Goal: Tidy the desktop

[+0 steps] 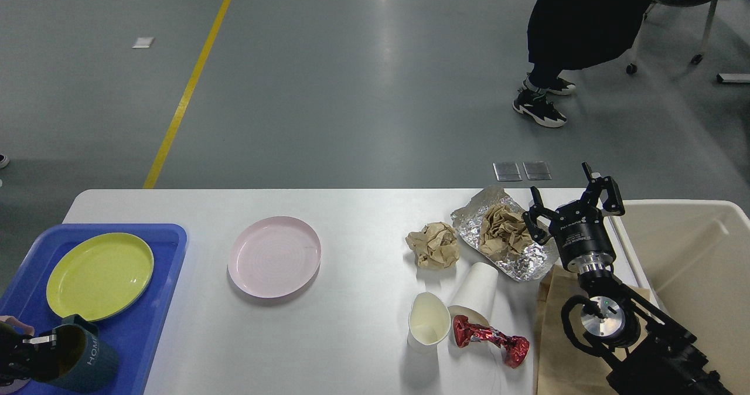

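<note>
The white desktop (363,219) carries dishes on the left and litter on the right. My left gripper (26,351) sits at the bottom left corner, shut on the rim of a dark teal mug (85,360) that hangs tilted over the blue tray (155,283). Most of that gripper is cut off by the view's edge. My right gripper (571,198) stands open near the table's far right, just right of the foil sheet (527,260), with nothing between its fingers.
A yellow plate (99,275) lies in the tray and a pink plate (274,256) on the table. Crumpled brown paper (433,244), two paper cups (429,320) (476,289), a red wrapper (489,339) and a brown bag (554,348) lie right. A beige bin (697,266) stands far right. A person (580,26) stands beyond.
</note>
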